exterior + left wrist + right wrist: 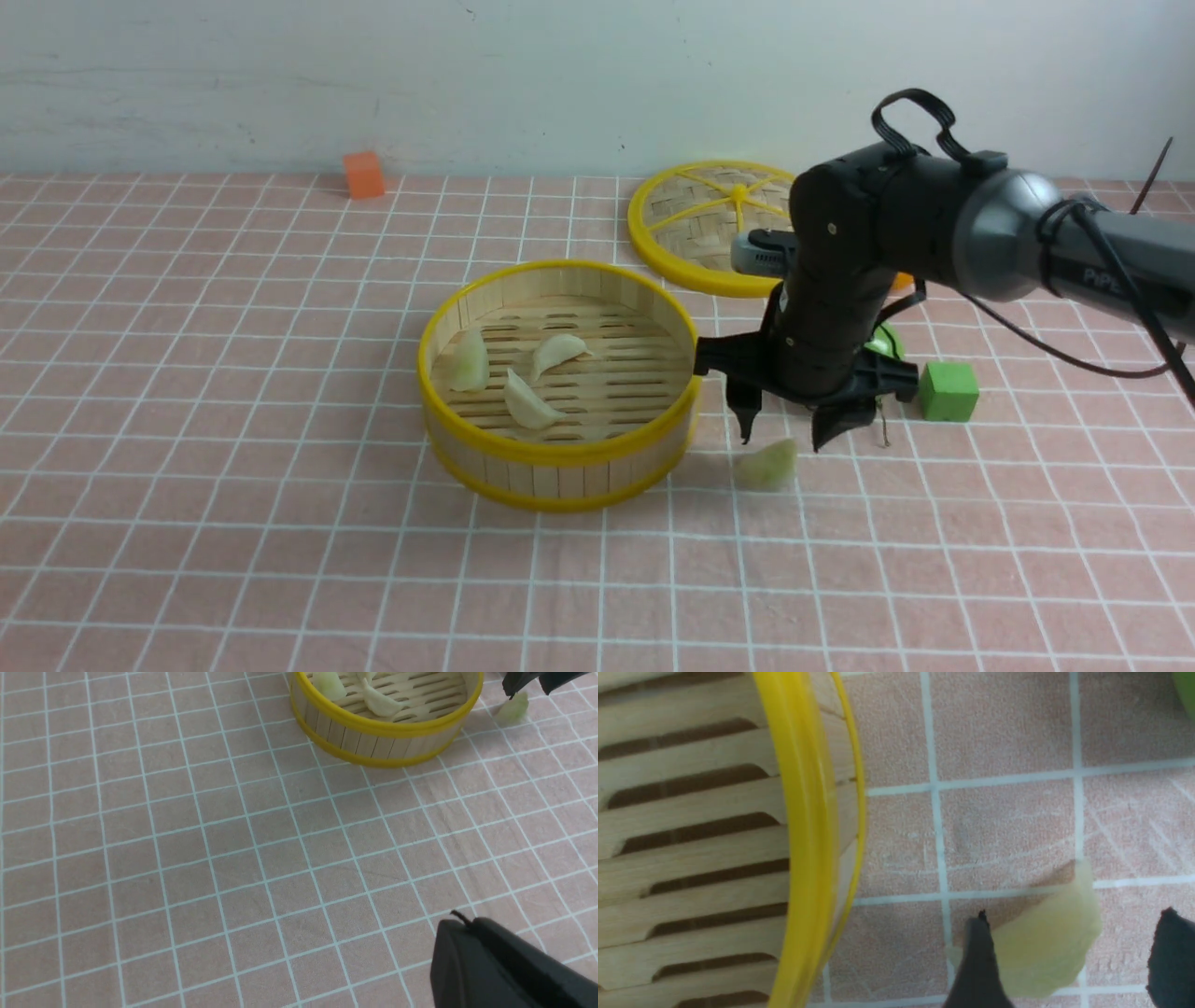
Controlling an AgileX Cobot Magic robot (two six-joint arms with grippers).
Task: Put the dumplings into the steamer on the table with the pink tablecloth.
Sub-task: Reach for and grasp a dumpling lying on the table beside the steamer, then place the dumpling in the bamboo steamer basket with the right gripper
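- A flat worktop [280, 579], wholly covered by a pink tablecloth with thin white grid lines [934, 597], spreads across the front view.
- A plain pale grey-white wall [523, 84] rises behind its far edge.
- A round shallow bamboo steamer with a slatted floor and two yellow plastic rims [560, 453] sits near the middle; three pale whitish-green crescent dumplings [529, 401] lie inside.
- A round woven lid with yellow rim and spokes [714, 219] lies beyond it, partly behind the black right arm [840, 280].
- The right end effector [780, 434] is wide, its fingertips above the fourth pale dumpling [767, 465], which lies on the cloth right of the steamer.
- The left end effector [460, 917] is closed, holding nothing visible.
- A green block [948, 391] and a partly hidden green ball [885, 343] rest farther right.
- A small orange block [364, 175] stands at the far edge.
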